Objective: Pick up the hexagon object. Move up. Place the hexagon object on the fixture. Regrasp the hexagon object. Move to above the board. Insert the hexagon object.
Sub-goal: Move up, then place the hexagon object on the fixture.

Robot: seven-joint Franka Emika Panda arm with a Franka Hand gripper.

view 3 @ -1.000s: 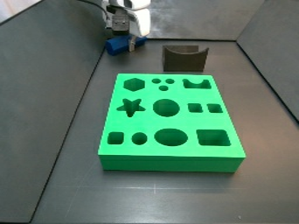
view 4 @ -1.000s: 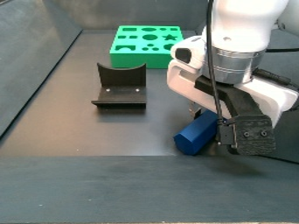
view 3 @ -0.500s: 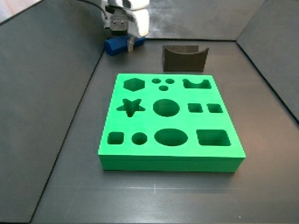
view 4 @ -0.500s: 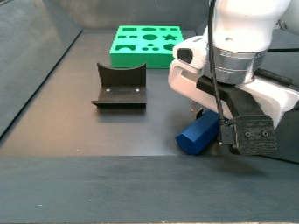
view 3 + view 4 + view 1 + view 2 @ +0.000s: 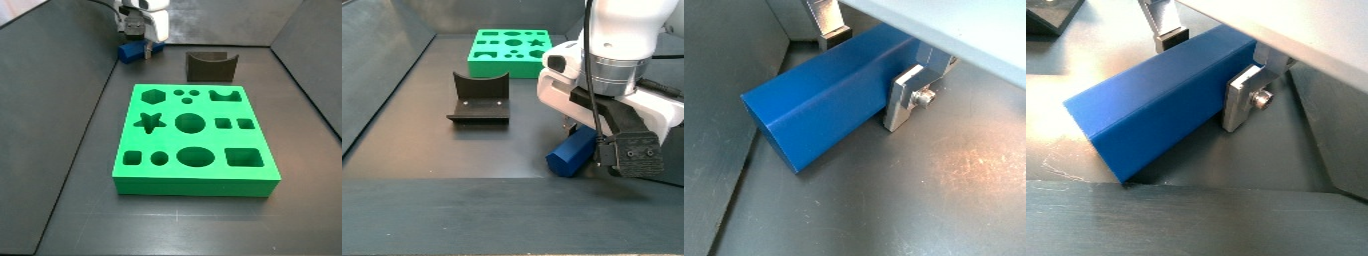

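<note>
The hexagon object point(image 5: 824, 100) is a long blue bar lying low over the dark floor, shown in both wrist views point(image 5: 1146, 105). My gripper point(image 5: 866, 80) is shut on it, with one silver finger point(image 5: 1240, 95) pressed to its near side and the other behind it. In a side view the bar point(image 5: 572, 152) hangs under the white hand, to the right of the fixture point(image 5: 478, 98). The gripper point(image 5: 143, 35) and bar point(image 5: 130, 50) sit at the far left, beyond the green board point(image 5: 194, 188) and to the left of the fixture point(image 5: 210, 67).
Grey walls enclose the dark floor on all sides. The board point(image 5: 509, 68) lies well away from the gripper point(image 5: 587, 130), behind the fixture in that side view. A dark cable runs down the arm beside the hand.
The gripper and the blue bar have shifted very slightly, a few pixels to the side in the side views. Board and fixture have not moved.
</note>
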